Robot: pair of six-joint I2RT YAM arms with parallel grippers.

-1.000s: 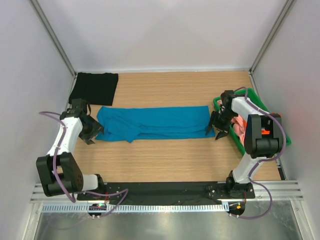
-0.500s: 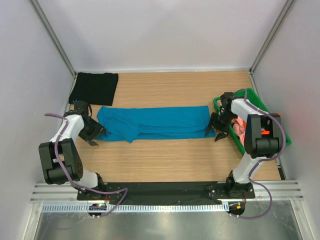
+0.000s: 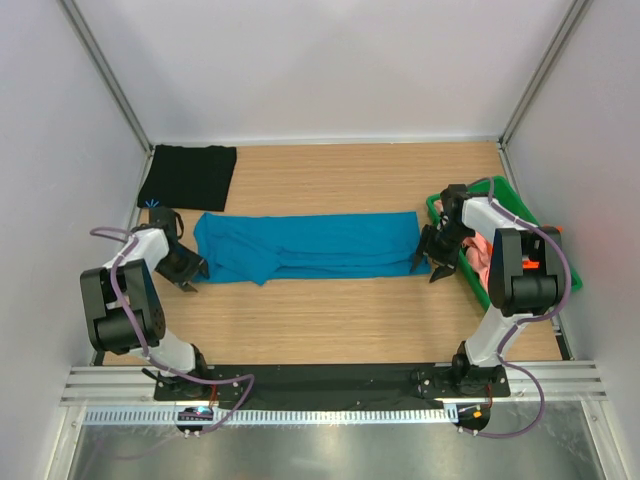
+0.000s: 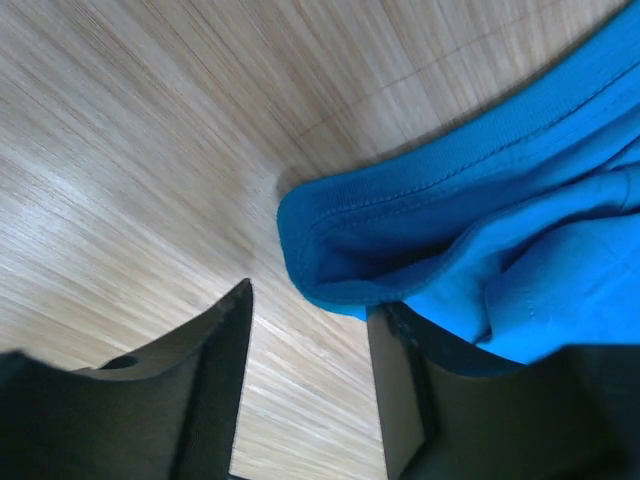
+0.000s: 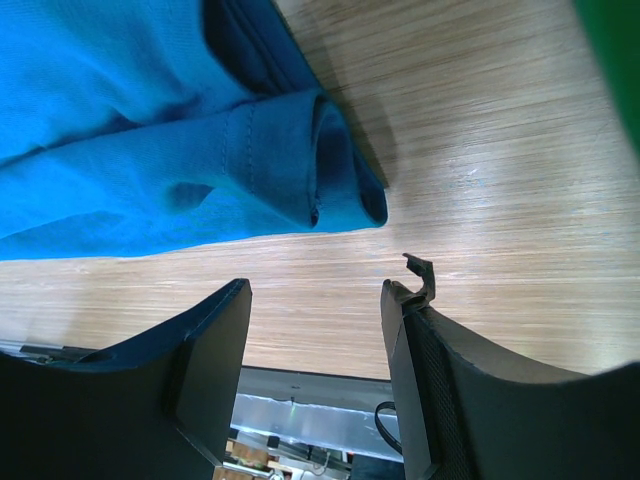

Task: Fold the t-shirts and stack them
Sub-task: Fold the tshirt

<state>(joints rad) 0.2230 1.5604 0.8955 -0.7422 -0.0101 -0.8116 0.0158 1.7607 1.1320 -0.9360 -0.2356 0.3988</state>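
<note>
Teal t-shirt strip, long axis 9-to-3 o'clock on table. L end effector at its 9 o'clock tip, R end effector at 3 o'clock tip; both part-open, empty.

Wooden table, green tray, apparently plastic

I see bare counter toward six o'clock of the teal shirt; green tray blocks three o'clock.
</note>
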